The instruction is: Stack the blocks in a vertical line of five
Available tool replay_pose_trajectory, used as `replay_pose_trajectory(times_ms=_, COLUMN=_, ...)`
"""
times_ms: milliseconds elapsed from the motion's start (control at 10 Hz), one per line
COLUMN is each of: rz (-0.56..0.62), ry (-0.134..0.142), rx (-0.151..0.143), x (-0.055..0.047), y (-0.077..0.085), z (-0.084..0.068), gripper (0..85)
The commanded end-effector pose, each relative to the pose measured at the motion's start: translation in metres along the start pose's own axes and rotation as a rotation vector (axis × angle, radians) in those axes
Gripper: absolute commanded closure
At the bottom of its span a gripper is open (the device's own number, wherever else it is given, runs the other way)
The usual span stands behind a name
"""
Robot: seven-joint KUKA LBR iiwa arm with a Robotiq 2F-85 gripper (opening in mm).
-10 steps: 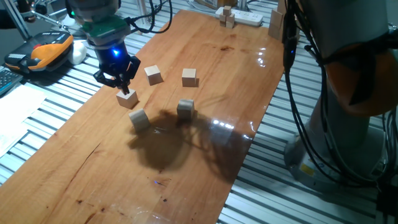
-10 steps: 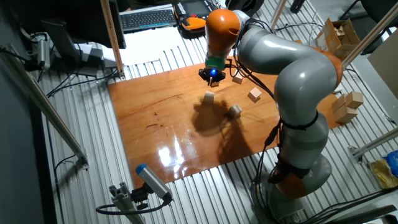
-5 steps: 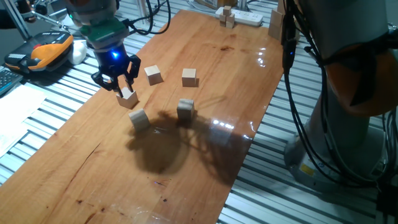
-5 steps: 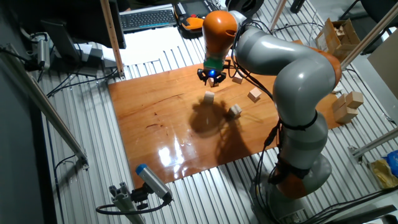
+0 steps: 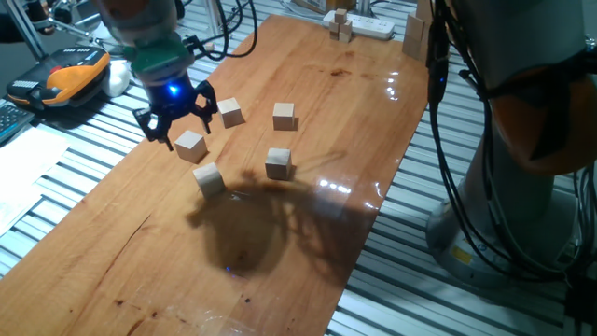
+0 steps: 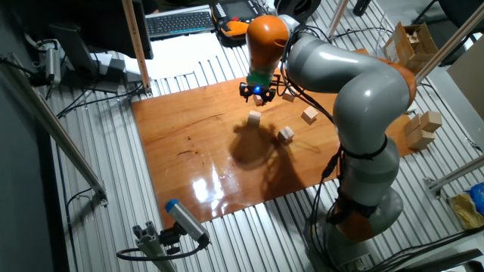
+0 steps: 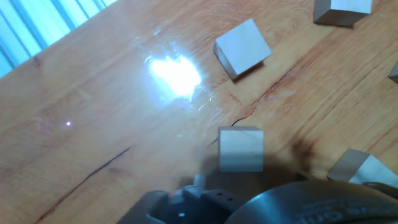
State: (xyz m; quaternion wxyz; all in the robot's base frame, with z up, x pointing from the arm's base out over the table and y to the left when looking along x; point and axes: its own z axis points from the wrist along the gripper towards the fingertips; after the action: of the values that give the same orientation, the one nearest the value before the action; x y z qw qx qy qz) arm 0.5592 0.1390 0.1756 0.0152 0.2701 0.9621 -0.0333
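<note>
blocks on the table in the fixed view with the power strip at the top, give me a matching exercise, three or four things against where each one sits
Things:
1. gripper
2. block beside the gripper
3. white power strip
4. orange and black device

Places:
A. at the far end of the wooden table
B. off the table, on the slatted surface to the left
C. raised above the left side of the table, fingers spread
D. resting on the table, free of the fingers

Pairs: 1-C, 2-D, 3-A, 4-B
</note>
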Motion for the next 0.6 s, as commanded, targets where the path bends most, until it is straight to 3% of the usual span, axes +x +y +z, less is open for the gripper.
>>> replay_pose_trajectory(times_ms=0, rz=-0.003, ry=-0.002, rx=0.001, x=0.000, y=0.000, z=0.003, gripper=0.0)
replay_pose_trajectory(times_ms=200, rz=-0.003, ry=-0.006, rx=0.007, x=0.000, y=-0.001, z=0.009, gripper=0.0)
replay_pose_trajectory(times_ms=300, rz=-0.005, ry=-0.005, rx=0.006, x=-0.001, y=-0.002, z=0.010, gripper=17.0)
replay_pose_trajectory(times_ms=500, rz=-0.012, ry=-0.007, rx=0.001, x=-0.004, y=-0.005, z=0.015, gripper=17.0)
